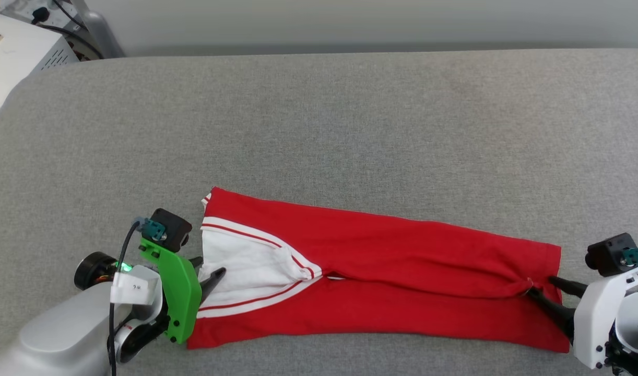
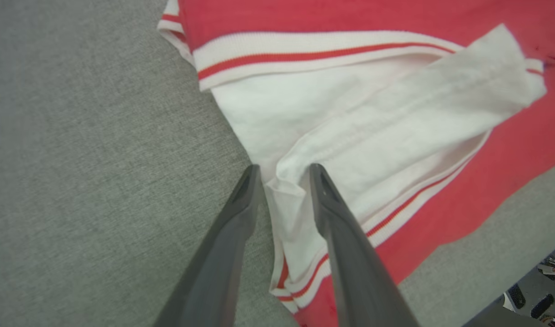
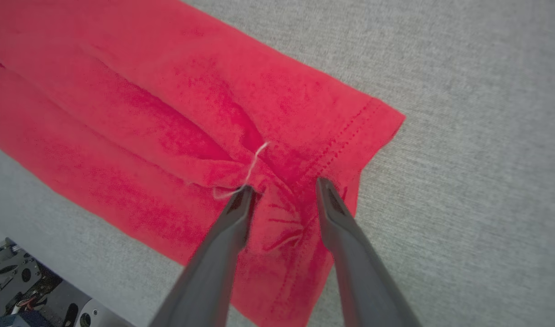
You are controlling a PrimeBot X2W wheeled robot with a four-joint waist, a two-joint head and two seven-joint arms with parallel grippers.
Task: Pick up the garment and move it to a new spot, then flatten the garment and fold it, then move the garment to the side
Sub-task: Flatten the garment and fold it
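The garment [image 1: 381, 271] lies as a long, narrow strip on the grey padded worktop [image 1: 319, 120], close to its front edge. Its long axis runs side to side along that edge. The end with the white sleeve [image 1: 246, 261] and striped trim points toward the worktop's left edge, and the hem [image 3: 345, 136] points toward the right edge. Each arm stands at its own end of the strip. The left gripper [image 2: 284, 168] is at the sleeve end with its jaws partly apart. A loose fold of white cloth sits between them but is not pinched. The right gripper [image 3: 285, 184] is at the hem end, fingers likewise parted over a small pucker of red cloth and clamping nothing. The cloth stretches away from both sets of jaws toward the middle, so a crosswise fold would likely mean carrying one end along the long axis onto the other. The left arm is nearer the sleeve end and the right arm nearer the hem.
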